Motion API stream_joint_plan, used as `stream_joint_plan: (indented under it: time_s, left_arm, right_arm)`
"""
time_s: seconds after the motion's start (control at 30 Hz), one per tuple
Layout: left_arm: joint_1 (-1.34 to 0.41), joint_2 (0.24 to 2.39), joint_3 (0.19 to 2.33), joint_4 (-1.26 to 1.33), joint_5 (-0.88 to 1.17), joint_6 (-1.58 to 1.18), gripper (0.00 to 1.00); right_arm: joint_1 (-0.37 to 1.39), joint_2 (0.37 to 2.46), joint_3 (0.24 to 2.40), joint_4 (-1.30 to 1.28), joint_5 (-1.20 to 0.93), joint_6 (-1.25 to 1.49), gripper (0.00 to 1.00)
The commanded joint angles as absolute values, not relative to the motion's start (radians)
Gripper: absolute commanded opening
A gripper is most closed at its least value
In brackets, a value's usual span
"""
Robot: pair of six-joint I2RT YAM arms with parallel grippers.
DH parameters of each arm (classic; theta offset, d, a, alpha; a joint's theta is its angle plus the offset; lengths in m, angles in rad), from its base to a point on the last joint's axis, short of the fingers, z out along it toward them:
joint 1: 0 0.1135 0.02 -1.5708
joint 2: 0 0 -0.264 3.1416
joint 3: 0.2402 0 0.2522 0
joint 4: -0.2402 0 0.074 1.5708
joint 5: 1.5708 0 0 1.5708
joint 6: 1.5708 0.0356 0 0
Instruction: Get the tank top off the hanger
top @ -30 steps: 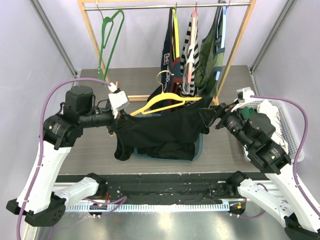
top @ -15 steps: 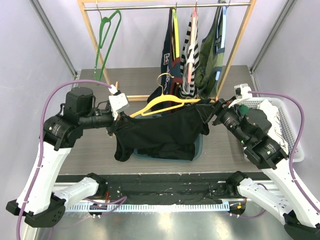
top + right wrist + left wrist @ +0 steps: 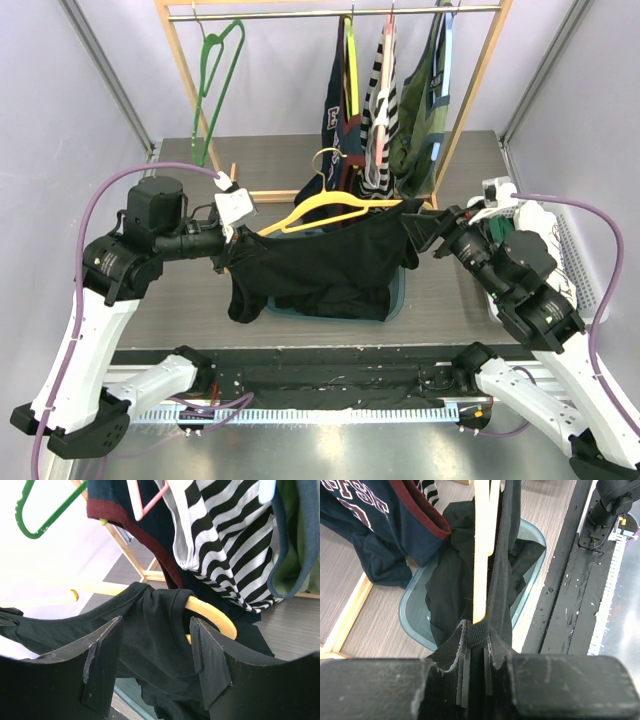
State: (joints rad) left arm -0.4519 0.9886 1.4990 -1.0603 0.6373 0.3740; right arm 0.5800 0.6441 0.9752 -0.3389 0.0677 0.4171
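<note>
Black fabric is what catches the eye: the tank top (image 3: 330, 265) hangs stretched between the two grippers, draped on a yellow hanger (image 3: 300, 211) whose hook and upper arms rise clear of the cloth. Its lower folds drop below the jaws into a teal bin (image 3: 398, 295), which the garment hides almost entirely from above. Only the left wrist camera shows the bin's rounded rim properly (image 3: 412, 615).

The left gripper (image 3: 475, 640) is pinched onto a rolled edge of the tank top, and the fabric bunches right at its fingertips. The hanger's arm (image 3: 481, 555) runs straight out from that gap. I cannot tell whether its end is caught in the pinch too, because the cloth covers it. From overhead this grip is just a dark knot at the gripper (image 3: 228, 250).

The right gripper (image 3: 155, 665) has its jaws spread. The tank top's shoulder (image 3: 145, 625) lies in front of the gap, and the hanger's rounded tip (image 3: 215, 617) pokes out just beyond the fingers (image 3: 102, 665). I cannot make out any contact with the cloth. From above, this gripper (image 3: 415, 230) sits at the garment's far corner, with its opening lost against the black.

Beyond both jaws hang a navy top with maroon trim (image 3: 380, 525), a striped top (image 3: 225, 535) and a bare green hanger (image 3: 45, 520). All three are cut off at the frame edges.
</note>
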Motion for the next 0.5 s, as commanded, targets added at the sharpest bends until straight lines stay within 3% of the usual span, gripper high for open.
stream_joint_plan:
  time_s: [0.0,0.33,0.47]
  left_arm:
    - [-0.456,0.973,1.525,-1.014,0.666,0.373,0.0]
    - [-0.456,0.976,1.528,-1.009,0.672,0.36,0.0]
    - [-0.454,0.976,1.519,-1.006,0.672,0.36,0.0]
  right_arm:
    - [0.577,0.66,0.986,-0.319,0.083,0.411,0.62]
    - [0.577,0.732,1.014,-0.213,-0.034,0.442,0.52]
    - [0.577,0.739,1.025,-0.201,-0.064,0.457,0.3]
